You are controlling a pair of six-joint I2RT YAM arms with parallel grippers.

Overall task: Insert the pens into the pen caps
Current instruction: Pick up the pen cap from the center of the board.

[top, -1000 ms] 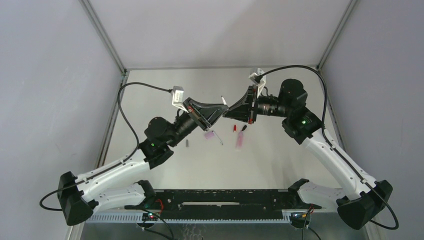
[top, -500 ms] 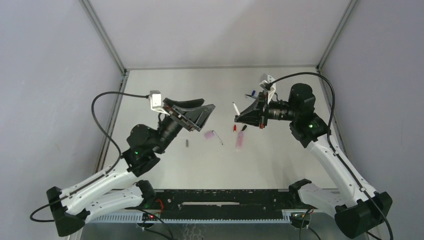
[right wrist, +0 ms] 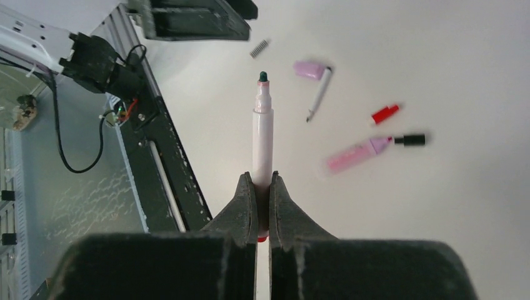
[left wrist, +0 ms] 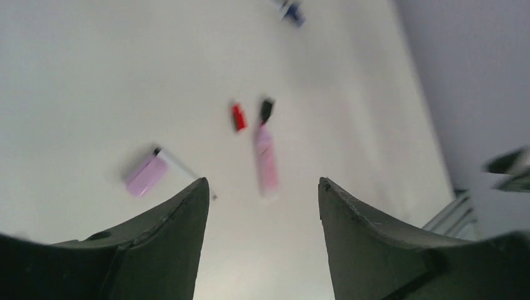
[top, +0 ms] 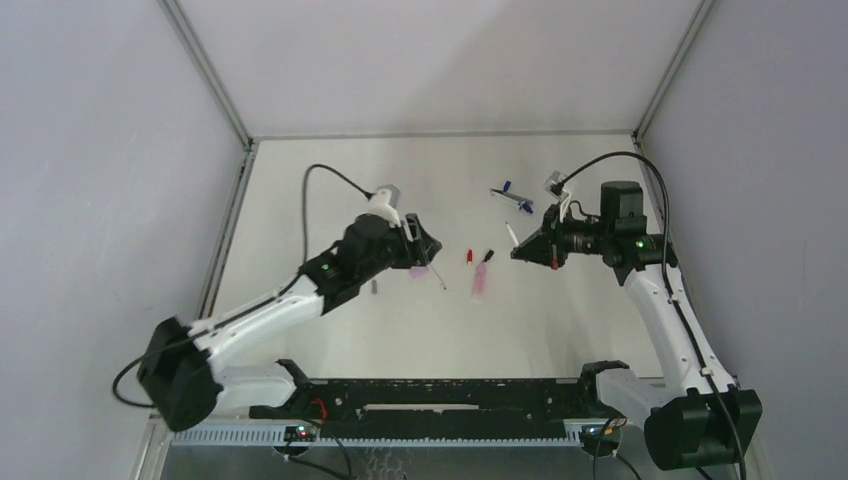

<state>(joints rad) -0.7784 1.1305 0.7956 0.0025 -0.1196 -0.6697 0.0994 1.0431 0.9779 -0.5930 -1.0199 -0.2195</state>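
room: plain grey walls (top: 100, 150) boxing in a pale table (top: 420, 170), pens and caps scattered mid-surface.
landmark: pink marker (top: 480, 283), lying flat, dark tip toward the far wall.
red cap (top: 469, 257): just beside the pink marker's dark tip, on the left-arm side.
pink block (top: 418, 270): farther out on that same side of the pink marker, close against a thin grey-white stick pen (top: 438, 277).
blue-and-white pen (top: 510, 194): well beyond the pink marker, toward the far wall.
right gripper (right wrist: 262, 178): pressed together on a white-barrelled pen (right wrist: 262, 134), raised on the right-arm side of the pink marker, dark tip out front.
left gripper (left wrist: 262, 187): spread wide, pinching nothing, hovering on the other side of the pink marker, near the pink block.
key relation: held pen's long axis running from the right gripper mostly toward the far wall, tip leading.
nearer arm: left for the pink block; red cap roughly between both.
likely next: cap pick-up by the left gripper, mouth then lined up on that axis; matching cap unclear.
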